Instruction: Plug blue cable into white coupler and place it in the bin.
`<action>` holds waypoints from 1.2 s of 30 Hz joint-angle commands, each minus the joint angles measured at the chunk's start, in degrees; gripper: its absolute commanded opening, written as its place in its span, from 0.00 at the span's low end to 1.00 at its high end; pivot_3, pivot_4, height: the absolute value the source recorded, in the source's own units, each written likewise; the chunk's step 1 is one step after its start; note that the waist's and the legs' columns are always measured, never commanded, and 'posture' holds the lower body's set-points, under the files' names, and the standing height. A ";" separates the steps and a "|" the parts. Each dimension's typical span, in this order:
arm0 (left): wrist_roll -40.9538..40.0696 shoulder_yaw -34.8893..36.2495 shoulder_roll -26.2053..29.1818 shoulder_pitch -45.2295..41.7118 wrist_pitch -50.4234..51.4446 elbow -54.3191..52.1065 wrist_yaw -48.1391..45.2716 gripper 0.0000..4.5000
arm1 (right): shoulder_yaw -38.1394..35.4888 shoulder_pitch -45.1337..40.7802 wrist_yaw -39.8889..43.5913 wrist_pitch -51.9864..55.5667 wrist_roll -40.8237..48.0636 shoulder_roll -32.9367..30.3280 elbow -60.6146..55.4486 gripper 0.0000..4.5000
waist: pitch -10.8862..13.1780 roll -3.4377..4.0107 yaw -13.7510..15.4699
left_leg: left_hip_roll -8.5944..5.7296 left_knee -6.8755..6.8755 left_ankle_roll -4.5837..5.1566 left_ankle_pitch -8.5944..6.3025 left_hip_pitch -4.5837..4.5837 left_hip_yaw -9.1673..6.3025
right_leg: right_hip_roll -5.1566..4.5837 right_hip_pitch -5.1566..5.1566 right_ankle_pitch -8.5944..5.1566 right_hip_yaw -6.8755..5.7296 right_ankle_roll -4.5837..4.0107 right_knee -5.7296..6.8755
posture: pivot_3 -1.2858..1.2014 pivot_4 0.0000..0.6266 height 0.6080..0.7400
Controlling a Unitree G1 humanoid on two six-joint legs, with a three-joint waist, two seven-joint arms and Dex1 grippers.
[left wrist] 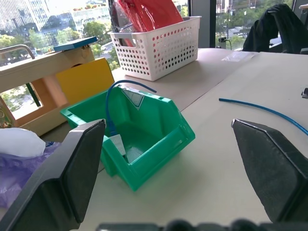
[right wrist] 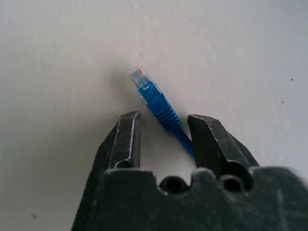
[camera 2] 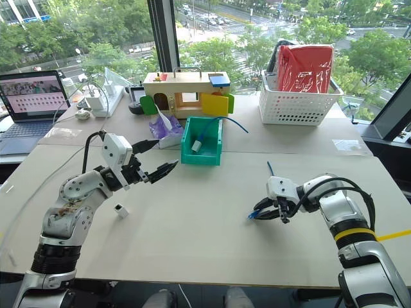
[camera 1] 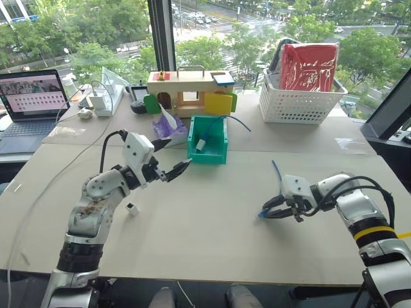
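Looking across the broad beige surface (camera 1: 212, 218), we go from big to small. At the far edge stands a white lattice basket (camera 1: 298, 102) on the right with a red bag (camera 1: 309, 66) in it, a wooden toy house (camera 1: 191, 92) near the middle, and a laptop (camera 1: 32, 102) far left.

Just in front of the toy house we have the bin (camera 1: 209, 140), teal-green, and already inside it we spot a blue lead with a white piece, one loop arching over the far rim. A crumpled purple bag (camera 1: 168, 126) lies just left of the bin.

Now to the arms. The left tool (camera 1: 183, 168) hangs above the surface, left of centre, pointing towards the bin with its fingers spread wide and nothing between them. The right tool (camera 1: 268, 209) is down at the surface on the near right, its fingers narrowed around the blue cable (right wrist: 161, 111); in the wrist view the cable passes between the two tips just behind the plug boot, resting against one of them, with a small gap to the other. The cable's clear plug pokes out past the tips, and its tail runs away towards the far side.

Smallest of all, the white coupler (camera 1: 131, 208) sits on the surface at the near left, just below the left forearm, well apart from the cable.
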 commanded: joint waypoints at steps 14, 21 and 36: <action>1.58 1.34 3.29 1.48 -2.78 -0.68 -1.77 1.00 | 6.68 -0.30 -10.55 38.08 -0.15 10.63 -29.73 0.00 | 0.00 0.00 -0.57 | 0.06 -0.01 0.00 0.00 -0.11 -0.04 | 0.10 -0.19 -0.02 -0.01 -0.03 0.19 | 0.52 0.24 0.80; 4.33 -3.65 8.70 4.60 -6.07 -1.17 -10.34 1.00 | 10.80 1.85 -16.13 43.78 -0.39 15.95 -34.56 0.00 | 0.00 0.00 0.33 | 0.05 -0.02 0.00 0.00 -0.21 -0.04 | 0.07 -0.24 -0.04 -0.06 -0.05 0.11 | 0.52 0.24 0.80; 2.65 -12.19 11.32 -0.08 -5.11 -0.92 -25.82 1.00 | 11.63 4.24 -15.99 34.89 1.54 14.60 -33.88 0.00 | 0.00 -0.01 0.06 | 0.14 -0.04 0.00 0.00 -0.24 -0.10 | 0.10 -0.24 -0.29 -0.26 0.15 0.11 | 0.52 0.24 0.80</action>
